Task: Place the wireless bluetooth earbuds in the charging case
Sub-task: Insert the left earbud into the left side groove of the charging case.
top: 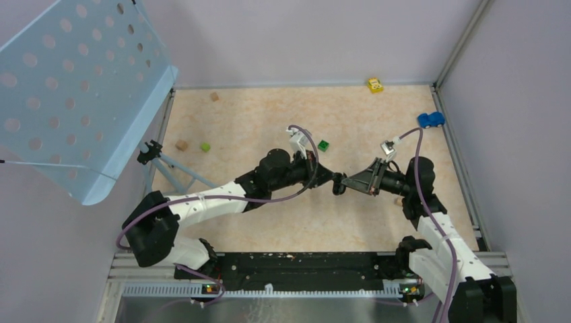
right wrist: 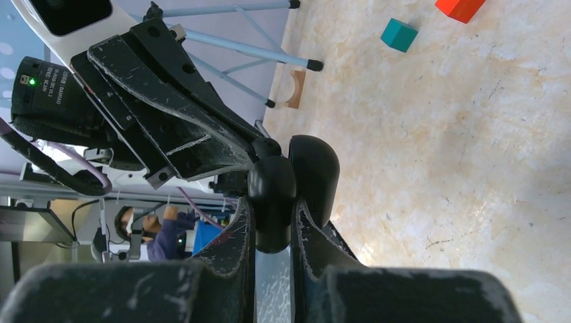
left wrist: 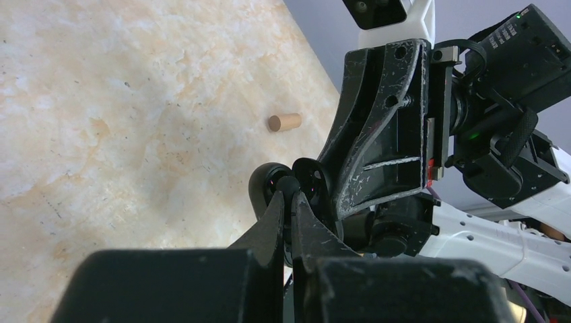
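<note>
My right gripper [top: 346,182] is shut on a black charging case [right wrist: 271,192] and holds it above the table's middle; its open lid [right wrist: 314,171] stands beside the body. My left gripper [top: 328,179] meets it from the left, tip to tip. In the left wrist view the left gripper [left wrist: 291,198] is shut on a tiny black earbud [left wrist: 289,184], pressed at the open case [left wrist: 264,192]. In the right wrist view the right gripper [right wrist: 273,208] clamps the case body. The white earbuds and the other black one are out of view.
A green cube [top: 324,145], a lime cube [top: 205,146] and a tan cube [top: 181,144] lie behind the arms. A yellow toy car [top: 375,85] and a blue one [top: 430,120] sit far right. A blue perforated panel [top: 74,87] stands at left. A wooden peg [left wrist: 283,122] lies nearby.
</note>
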`<state>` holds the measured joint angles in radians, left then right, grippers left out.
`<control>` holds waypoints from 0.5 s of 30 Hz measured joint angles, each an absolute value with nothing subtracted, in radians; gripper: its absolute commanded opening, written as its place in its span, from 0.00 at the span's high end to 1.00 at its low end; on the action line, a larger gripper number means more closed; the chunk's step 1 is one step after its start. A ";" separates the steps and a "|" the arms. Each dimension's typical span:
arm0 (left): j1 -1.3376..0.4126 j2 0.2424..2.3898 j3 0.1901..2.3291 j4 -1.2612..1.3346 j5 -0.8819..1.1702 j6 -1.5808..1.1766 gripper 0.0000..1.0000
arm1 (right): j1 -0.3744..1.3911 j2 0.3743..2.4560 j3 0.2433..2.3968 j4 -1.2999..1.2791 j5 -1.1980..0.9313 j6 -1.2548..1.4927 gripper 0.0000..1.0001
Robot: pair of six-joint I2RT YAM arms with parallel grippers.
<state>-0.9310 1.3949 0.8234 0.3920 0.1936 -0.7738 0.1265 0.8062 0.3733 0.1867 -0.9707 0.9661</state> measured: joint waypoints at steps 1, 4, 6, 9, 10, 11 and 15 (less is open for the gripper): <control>-0.931 1.396 0.825 0.390 0.194 -0.772 1.00 | 0.128 0.807 0.373 0.187 -0.970 0.966 1.00; -0.931 1.400 0.834 0.380 0.194 -0.765 1.00 | 0.129 0.808 0.373 0.187 -0.967 0.966 1.00; -0.931 1.404 0.842 0.375 0.198 -0.759 1.00 | 0.131 0.808 0.373 0.187 -0.965 0.966 1.00; -0.931 1.419 0.868 0.347 0.207 -0.751 1.00 | 0.136 0.808 0.373 0.188 -0.962 0.970 1.00; -0.931 1.425 0.877 0.335 0.212 -0.748 1.00 | 0.136 0.808 0.373 0.188 -0.961 0.970 1.00; -0.931 1.430 0.887 0.324 0.213 -0.743 1.00 | 0.136 0.808 0.373 0.187 -0.959 0.970 1.00; -0.931 1.441 0.915 0.282 0.220 -0.725 1.00 | 0.137 0.810 0.373 0.188 -0.950 0.971 1.00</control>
<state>-0.9310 1.4410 0.9154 0.2817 0.2195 -0.7254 0.1368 0.8097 0.3733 0.1879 -0.9501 0.9710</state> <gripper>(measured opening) 0.019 0.103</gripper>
